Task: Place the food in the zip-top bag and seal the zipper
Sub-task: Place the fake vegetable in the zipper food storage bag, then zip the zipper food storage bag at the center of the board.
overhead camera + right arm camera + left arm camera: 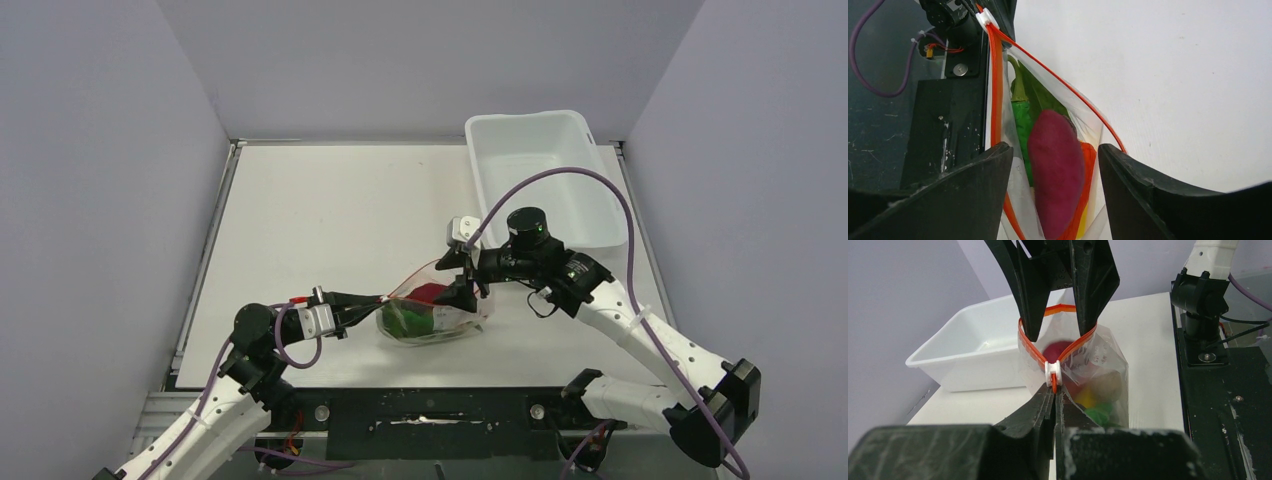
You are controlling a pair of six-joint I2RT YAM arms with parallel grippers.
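Now, bag: we are seeing the zip-top bag held up above the table near its front edge, between the two grippers.
Food: we are making out the food sitting inside the bag. A dark maroon piece is lying over a green leaf, with an orange-red piece beside it and a yellow lump lower down.
Zipper: we are watching the zipper spreading into a V from its white slider, so the mouth is standing open.
Left gripper: the left gripper is pinching its fingers together on the zipper at the slider end.
Right gripper: the right gripper is holding its jaws apart, one finger reaching down at each side of the open mouth. We are seeing that they are touching the plastic.
Tub: a white tub is sitting at the far right corner of the table, well apart from the bag.
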